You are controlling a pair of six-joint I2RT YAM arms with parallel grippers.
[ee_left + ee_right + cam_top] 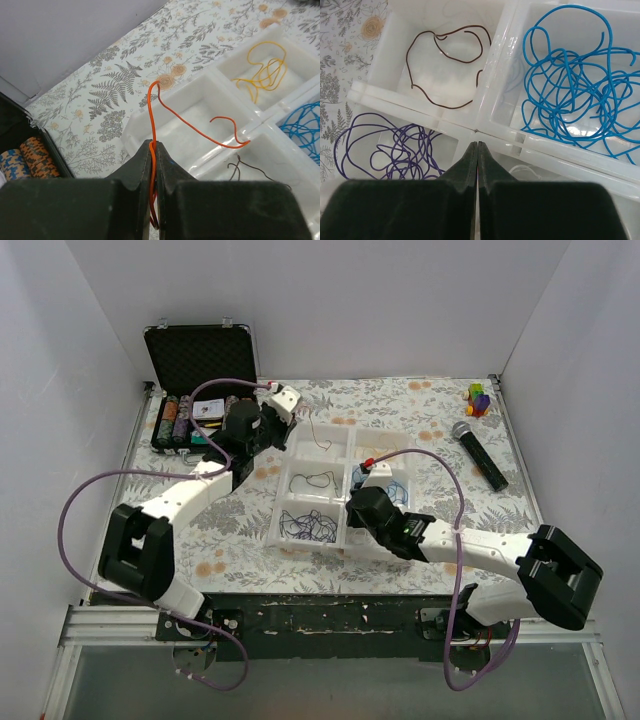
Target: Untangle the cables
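A white compartment tray (278, 502) holds cables sorted by colour. My left gripper (152, 146) is shut on an orange cable (190, 127); the cable rises from the jaws and trails down into the tray's far-left compartment. In the top view the left gripper (290, 428) is at the tray's far-left corner. A yellow cable (265, 70) lies in the adjoining compartment. My right gripper (478, 145) is shut, with nothing seen in it, above the junction of the compartments with the brown cable (445, 70), blue cables (570, 90), purple cables (385, 150) and a white cable (527, 172).
An open black case (200, 355) with poker chips (30, 157) stands at the far left. A black microphone (480, 455) lies to the right of the tray. A small multicoloured block toy (479, 398) sits at the far right corner. White walls enclose the table.
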